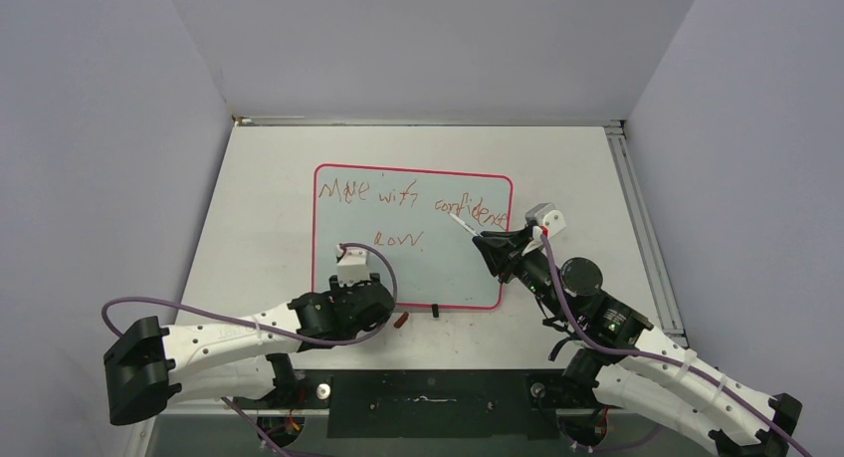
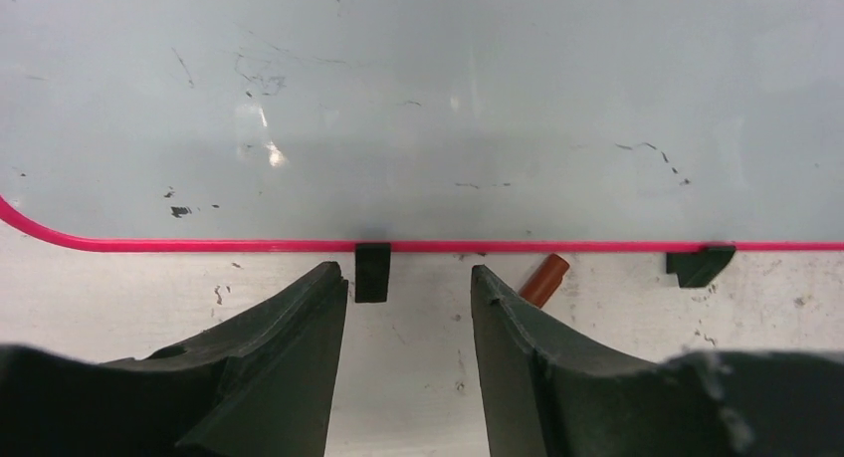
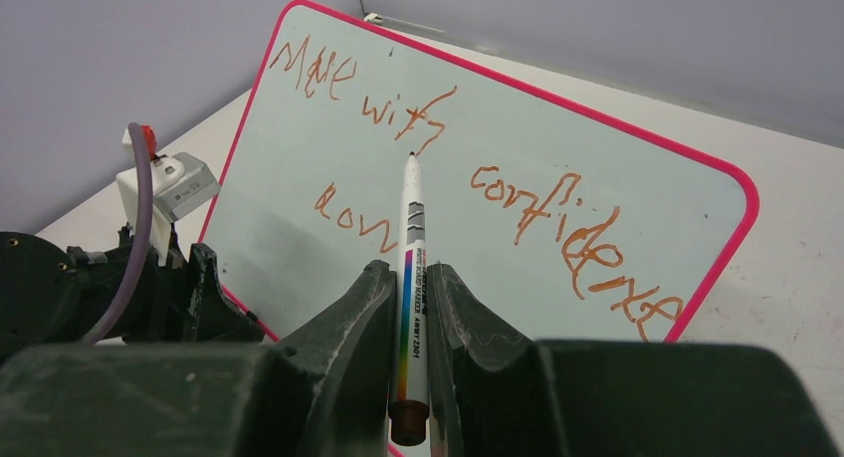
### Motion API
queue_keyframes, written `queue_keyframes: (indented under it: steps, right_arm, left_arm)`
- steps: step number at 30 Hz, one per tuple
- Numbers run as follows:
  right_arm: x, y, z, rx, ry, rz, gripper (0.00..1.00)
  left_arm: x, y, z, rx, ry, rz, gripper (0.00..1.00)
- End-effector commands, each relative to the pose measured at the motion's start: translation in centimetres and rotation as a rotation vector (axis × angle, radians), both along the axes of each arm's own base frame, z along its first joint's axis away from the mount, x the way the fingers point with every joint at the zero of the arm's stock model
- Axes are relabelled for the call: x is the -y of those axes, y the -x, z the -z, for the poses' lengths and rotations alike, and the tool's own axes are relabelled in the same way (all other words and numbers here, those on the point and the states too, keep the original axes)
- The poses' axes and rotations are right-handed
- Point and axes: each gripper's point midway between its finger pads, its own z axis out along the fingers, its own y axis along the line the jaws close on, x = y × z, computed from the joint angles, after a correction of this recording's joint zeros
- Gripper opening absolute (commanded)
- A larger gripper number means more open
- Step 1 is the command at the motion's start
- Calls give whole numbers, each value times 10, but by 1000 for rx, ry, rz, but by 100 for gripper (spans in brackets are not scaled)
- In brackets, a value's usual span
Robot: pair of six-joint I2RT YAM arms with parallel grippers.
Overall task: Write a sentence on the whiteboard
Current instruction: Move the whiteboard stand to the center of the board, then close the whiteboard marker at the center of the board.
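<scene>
Right pincer (image 3: 408, 278) clamps the marker (image 3: 412, 218), tip over the board (image 3: 518, 128) ahead. Left pincer (image 2: 408, 293) gapes empty short of its rim (image 2: 199, 245); unbraced, the board may slide.

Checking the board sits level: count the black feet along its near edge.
2. One foot lies straight ahead of the left gripper, on the whiteboard's near rim; the other foot is further right along it. Others may be hidden.
</scene>
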Motion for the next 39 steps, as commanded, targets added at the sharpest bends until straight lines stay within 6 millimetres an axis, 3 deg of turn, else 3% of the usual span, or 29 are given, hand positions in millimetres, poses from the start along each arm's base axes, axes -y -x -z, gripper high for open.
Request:
queue_keyframes:
  steps: [1, 8, 13, 21, 29, 39]
  right_arm:
    - [1, -2, -17, 40, -58, 11, 7]
    - [1, -2, -19, 42, -61, 9, 7]
    - [1, -1, -18, 39, -67, 9, 7]
    - [4, 0, -21, 38, -65, 17, 7]
    - [7, -1, -18, 33, -56, 29, 7]
    - [7, -2, -19, 33, -56, 31, 7]
  left_arm:
    - [17, 11, -22, 22, 15, 130, 48]
    - [69, 45, -55, 98, 101, 454, 53]
    - [92, 59, -35, 42, 101, 573, 52]
    - [101, 54, 5, -51, -12, 589, 56]
    - [94, 34, 12, -56, -11, 552, 57]
    - [92, 33, 23, -92, -27, 603, 44]
